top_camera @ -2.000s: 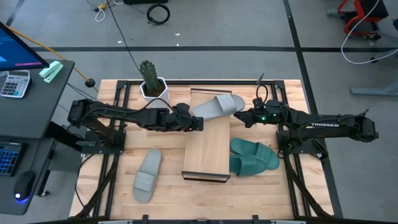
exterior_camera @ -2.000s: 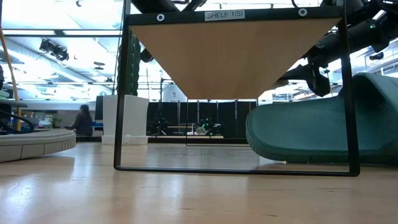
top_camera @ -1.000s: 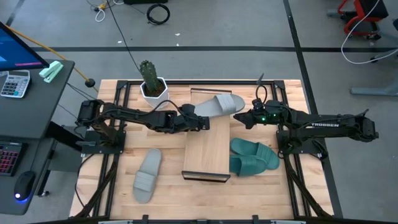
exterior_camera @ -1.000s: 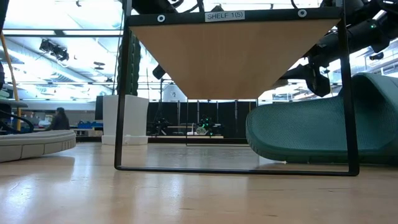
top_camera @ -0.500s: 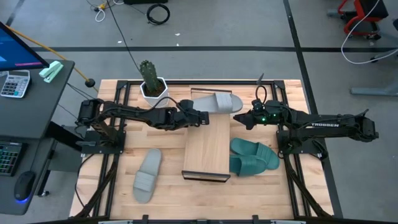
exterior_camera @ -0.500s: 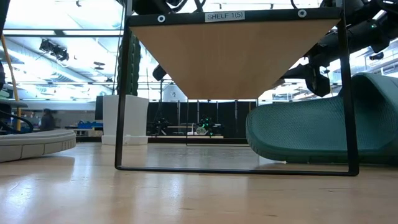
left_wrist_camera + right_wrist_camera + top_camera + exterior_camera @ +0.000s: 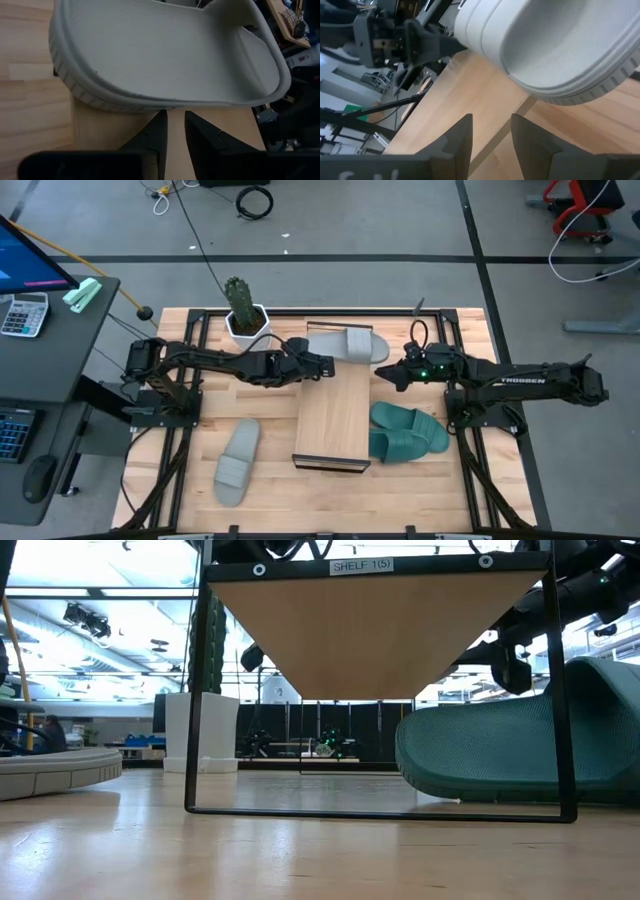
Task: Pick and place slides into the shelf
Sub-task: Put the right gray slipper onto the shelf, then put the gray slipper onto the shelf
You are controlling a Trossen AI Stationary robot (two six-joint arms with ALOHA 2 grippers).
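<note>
A light grey slide (image 7: 345, 345) lies across the far end of the shelf (image 7: 330, 420), sole down on the board. My left gripper (image 7: 322, 367) stands at its near side, toward its left end; in the left wrist view the fingers (image 7: 174, 115) are a little apart, with only bare board between them. My right gripper (image 7: 380, 375) waits open just off the shelf's right edge, facing the slide's right end (image 7: 560, 45), with nothing between its fingers (image 7: 492, 122). A second grey slide (image 7: 236, 462) and the teal pair (image 7: 405, 432) rest on the table. My left gripper's fingertips (image 7: 162, 114) stand right at the grey slide's near side wall (image 7: 172, 104), coming at it slanting down from the near left. No part of the slide is between them. Whether they touch the wall I cannot tell.
A potted cactus (image 7: 240, 305) stands at the far left of the table, close behind my left arm. The teal pair (image 7: 510, 755) lies against the shelf's right side. The shelf's dark frame (image 7: 195, 690) stands over the tabletop. A desk with a keyboard is left of the table.
The grey slide has turned on the shelf's far end, from slanting to lying straight across it; its left end has swung toward the table's far edge. My left gripper has followed at its near side and turned a little.
</note>
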